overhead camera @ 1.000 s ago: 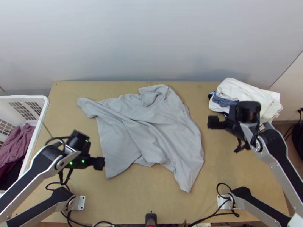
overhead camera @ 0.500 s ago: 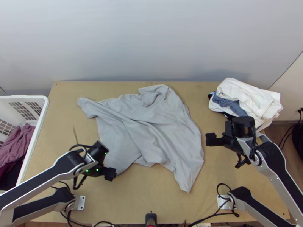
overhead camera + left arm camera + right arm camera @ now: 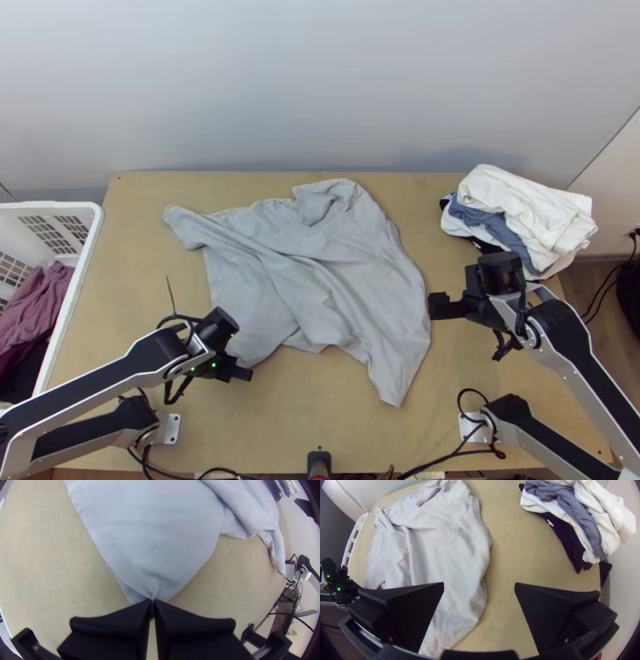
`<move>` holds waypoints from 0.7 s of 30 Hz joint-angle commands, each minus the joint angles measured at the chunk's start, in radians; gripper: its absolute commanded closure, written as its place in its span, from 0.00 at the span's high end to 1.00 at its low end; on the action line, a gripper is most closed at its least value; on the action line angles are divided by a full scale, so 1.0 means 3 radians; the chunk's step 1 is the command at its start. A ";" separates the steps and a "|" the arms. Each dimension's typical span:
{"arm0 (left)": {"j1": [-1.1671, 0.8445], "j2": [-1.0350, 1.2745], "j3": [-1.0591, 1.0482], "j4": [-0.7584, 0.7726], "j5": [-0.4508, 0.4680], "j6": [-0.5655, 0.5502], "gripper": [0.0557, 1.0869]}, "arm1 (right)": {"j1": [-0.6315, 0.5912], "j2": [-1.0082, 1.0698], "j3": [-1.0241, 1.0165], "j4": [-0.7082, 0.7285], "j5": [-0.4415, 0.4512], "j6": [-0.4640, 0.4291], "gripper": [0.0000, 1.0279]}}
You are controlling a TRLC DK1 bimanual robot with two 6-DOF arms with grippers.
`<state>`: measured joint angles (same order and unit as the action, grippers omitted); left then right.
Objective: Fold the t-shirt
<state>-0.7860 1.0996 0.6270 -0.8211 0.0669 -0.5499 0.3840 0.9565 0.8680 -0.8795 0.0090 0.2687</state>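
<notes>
Pale grey, thin-looking cloth makes up the t-shirt, which lies across the middle of the wooden table, spread but rumpled, with long creases running through it and a bunched part near the far edge. It should handle light and limp, with no stiffness of its own: a pull at one point will probably just draw folds, so it wants two holds well apart and a gentle tension between them. Corners and hem look the best places to take. The left gripper is clamped on one near corner, creases fanning out from the pinch; the pointed near-right corner seems a sensible mate for the right gripper, whose fingers are wide apart, just beside the shirt's right side with nothing between them.

Compared with a second ago, the left gripper has shifted toward the table's near edge and inward, and the corner, then lying flat beside it, is now in its grip and drawn in slightly. The right gripper has come nearer the near edge too, and a little closer to the cloth.

Farther out, a white garment tops the clothes pile at far right; a white laundry basket stands at the left.
</notes>
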 commanded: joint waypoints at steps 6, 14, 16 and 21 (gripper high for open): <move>0.1204 -0.0725 0.0431 -0.1267 -0.0075 0.0928 0.04 | 0.0024 0.0120 0.0001 0.0084 -0.0015 -0.0001 0.96; 0.3356 -0.0996 0.0840 -0.2044 0.0068 0.2958 0.04 | 0.0060 0.0161 0.0072 0.0114 -0.0015 -0.0001 0.96; 0.3622 -0.1088 0.0814 -0.2121 0.0119 0.3270 0.04 | 0.0070 0.0171 0.0103 0.0114 -0.0015 -0.0001 0.96; 0.3684 -0.1543 0.0600 -0.2136 0.0278 0.3413 0.04 | 0.0075 0.0196 0.0149 0.0119 -0.0015 -0.0001 0.96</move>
<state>0.1535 0.7727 0.8383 -1.4075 0.0994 0.3126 0.4015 1.0046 0.8955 -0.8471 0.0029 0.2687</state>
